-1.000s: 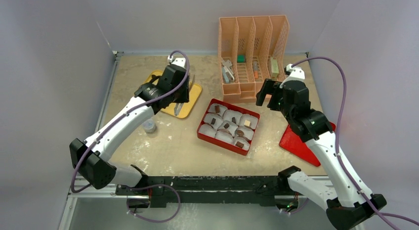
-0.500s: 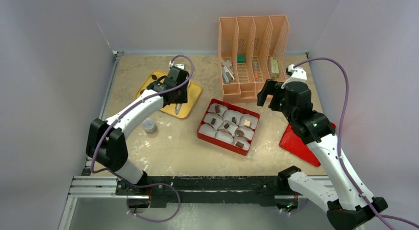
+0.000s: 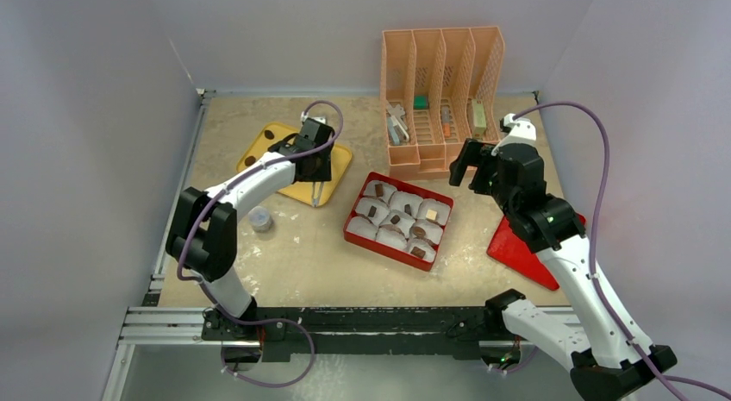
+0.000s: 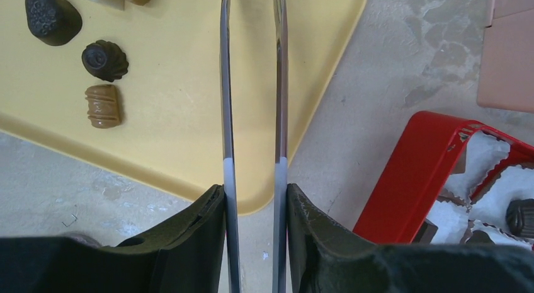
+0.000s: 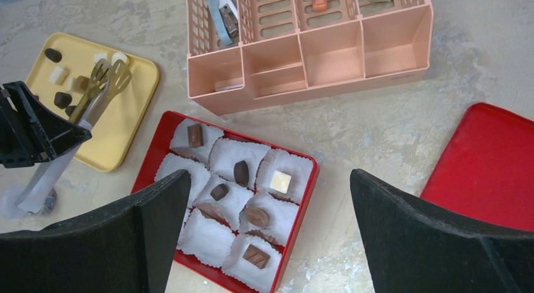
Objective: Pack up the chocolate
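Loose chocolate lies on the yellow tray (image 4: pixel 164 135): a dark piece (image 4: pixel 52 18), a fluted dark one (image 4: pixel 104 60) and a tan one (image 4: pixel 102 106). The red box (image 3: pixel 349 233) of white paper cups holds several pieces, among them a cream square (image 5: pixel 280 181) and a brown oval (image 5: pixel 256 216). My left gripper (image 4: pixel 254 189) is shut on metal tongs (image 4: pixel 225 85), and their spoon tips (image 5: pixel 107 72) hang over the tray with nothing between them. My right gripper (image 5: pixel 269 173) hovers open and holds nothing, high above the box's right side.
A peach desk organiser (image 3: pixel 440 82) with small items stands behind the box. The red lid (image 3: pixel 521 250) lies at the right under my right arm. A small round cup (image 3: pixel 259 219) sits left of the box. Walls close in on three sides.
My left arm has carried the tongs down and a little nearer, towards the tray's near corner. The right arm has not moved.
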Robot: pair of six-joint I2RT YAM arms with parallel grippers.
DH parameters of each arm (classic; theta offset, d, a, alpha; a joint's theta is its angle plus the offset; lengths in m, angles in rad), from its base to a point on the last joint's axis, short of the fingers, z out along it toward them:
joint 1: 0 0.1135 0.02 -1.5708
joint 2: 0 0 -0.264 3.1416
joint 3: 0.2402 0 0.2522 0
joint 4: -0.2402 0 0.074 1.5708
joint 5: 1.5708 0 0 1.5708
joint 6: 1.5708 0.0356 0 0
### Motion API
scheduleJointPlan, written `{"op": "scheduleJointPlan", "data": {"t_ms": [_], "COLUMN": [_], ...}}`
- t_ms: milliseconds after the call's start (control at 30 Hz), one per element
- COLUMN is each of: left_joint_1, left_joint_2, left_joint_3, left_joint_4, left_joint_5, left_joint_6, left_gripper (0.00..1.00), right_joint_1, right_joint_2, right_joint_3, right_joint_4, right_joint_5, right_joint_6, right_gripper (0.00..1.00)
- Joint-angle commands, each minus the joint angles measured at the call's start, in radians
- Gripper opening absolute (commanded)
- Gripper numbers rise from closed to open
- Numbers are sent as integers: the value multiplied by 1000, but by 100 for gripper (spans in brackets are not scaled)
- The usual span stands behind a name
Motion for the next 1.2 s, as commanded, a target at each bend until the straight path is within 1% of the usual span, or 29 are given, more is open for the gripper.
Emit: {"op": "scheduleJointPlan", "data": {"t_ms": [0, 333, 667, 767, 933, 1167], "left_joint_1": [9, 18, 32, 32, 32, 32], "left_joint_2": [0, 36, 62, 56, 37, -24], "left_joint_3": [57, 78, 94, 94, 91, 83], "left_joint_4": [59, 61, 76, 72, 42, -21], "left_joint_5": [-14, -19, 2, 4, 21, 44], "left_joint_6": [-15, -17, -8, -4, 8, 15], "left_gripper": [36, 39, 39, 36, 27, 22], "right_joint_1": [-3, -3, -3, -3, -3, -3], "right_joint_2": [-18, -15, -13, -8, -2, 8], "right_joint_3": [5, 2, 1, 2, 3, 2], "right_joint_4": [0, 6, 6, 9, 13, 20], "right_joint_5": [40, 38, 45, 46, 42, 34], "right_joint_6": [-9, -11, -18, -18, -20, -17], "right_gripper": [99, 99, 99, 99, 99, 99]}}
